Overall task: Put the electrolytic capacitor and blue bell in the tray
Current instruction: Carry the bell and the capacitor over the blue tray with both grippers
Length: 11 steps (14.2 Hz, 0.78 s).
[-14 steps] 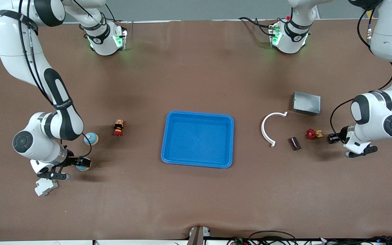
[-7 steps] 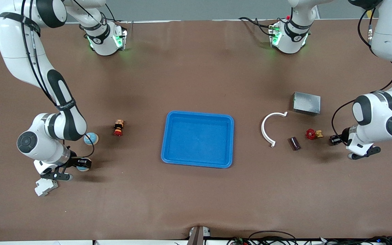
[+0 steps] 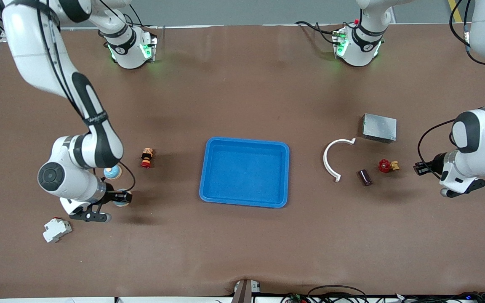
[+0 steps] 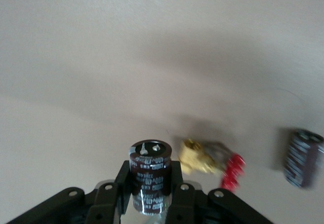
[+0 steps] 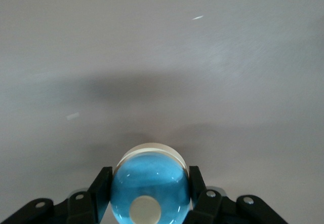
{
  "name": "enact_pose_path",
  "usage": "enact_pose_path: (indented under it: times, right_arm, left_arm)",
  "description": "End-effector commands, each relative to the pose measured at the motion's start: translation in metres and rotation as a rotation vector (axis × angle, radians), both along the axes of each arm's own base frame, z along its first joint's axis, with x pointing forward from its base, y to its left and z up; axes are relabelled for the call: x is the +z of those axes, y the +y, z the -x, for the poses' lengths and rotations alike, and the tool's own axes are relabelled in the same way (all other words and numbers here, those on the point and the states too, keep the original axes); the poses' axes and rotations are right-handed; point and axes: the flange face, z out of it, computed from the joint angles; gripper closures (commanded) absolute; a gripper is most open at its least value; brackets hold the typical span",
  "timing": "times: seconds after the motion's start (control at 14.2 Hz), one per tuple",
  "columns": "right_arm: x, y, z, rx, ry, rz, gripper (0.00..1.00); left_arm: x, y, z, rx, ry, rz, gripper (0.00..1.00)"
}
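Front view: the blue tray (image 3: 244,171) sits empty at mid-frame on the brown bench (image 3: 242,244). At lower left of the frame the right pincer (image 3: 121,198) is pinched on a blue bell (image 3: 123,198), mostly hidden by its fingers, over bare bench. A second bell (image 3: 112,171) shows just above it, half covered by the arm's wrist. A small red-and-yellow part (image 3: 146,158) lies between that bell and the tray, and a white breaker (image 3: 57,229) lies near the lower left corner. At the right edge the left pincer (image 3: 420,168) holds something dark, too small to make out here. Between it and the tray lie a red valve (image 3: 386,166), a loose capacitor (image 3: 365,177), a white arc (image 3: 334,160) and a grey box (image 3: 379,128).

Left wrist view: the pincer is clamped on an upright dark capacitor (image 4: 150,176); the valve and the loose capacitor are blurred at lower right of the frame.

Right wrist view: the bell fills the gap at the bottom of the frame, its lower part cut off.
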Motion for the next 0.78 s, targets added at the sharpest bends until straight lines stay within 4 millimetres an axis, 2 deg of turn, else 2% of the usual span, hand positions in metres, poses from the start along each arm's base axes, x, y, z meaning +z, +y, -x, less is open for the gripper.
enact_pose_path:
  times: [0.0,0.14,0.28,0.42,0.49,0.71]
  right_arm:
    - [0.052,0.049,0.023,-0.075,0.021,-0.002,1.00]
    - [0.072,0.099,0.046,-0.135,0.027,0.003,1.00]
    - [0.087,0.143,0.069,-0.193,0.016,0.000,1.00]
    - [0.089,0.185,0.092,-0.240,0.011,-0.003,1.00]
    - [0.089,0.204,0.101,-0.270,0.011,-0.003,1.00]
    - [0.080,0.254,0.125,-0.343,-0.012,-0.023,1.00]
  left_arm:
    - [0.045,-0.021,-0.005,0.014,0.047,0.025,1.00]
    - [0.082,-0.041,-0.010,0.061,0.074,0.072,1.00]
    - [0.121,-0.075,-0.016,0.106,0.085,0.084,1.00]
    - [0.155,-0.115,-0.020,0.163,0.082,0.102,1.00]
    - [0.161,-0.132,-0.021,0.204,0.083,0.113,1.00]
    - [0.173,-0.213,-0.012,0.281,0.100,0.117,1.00]
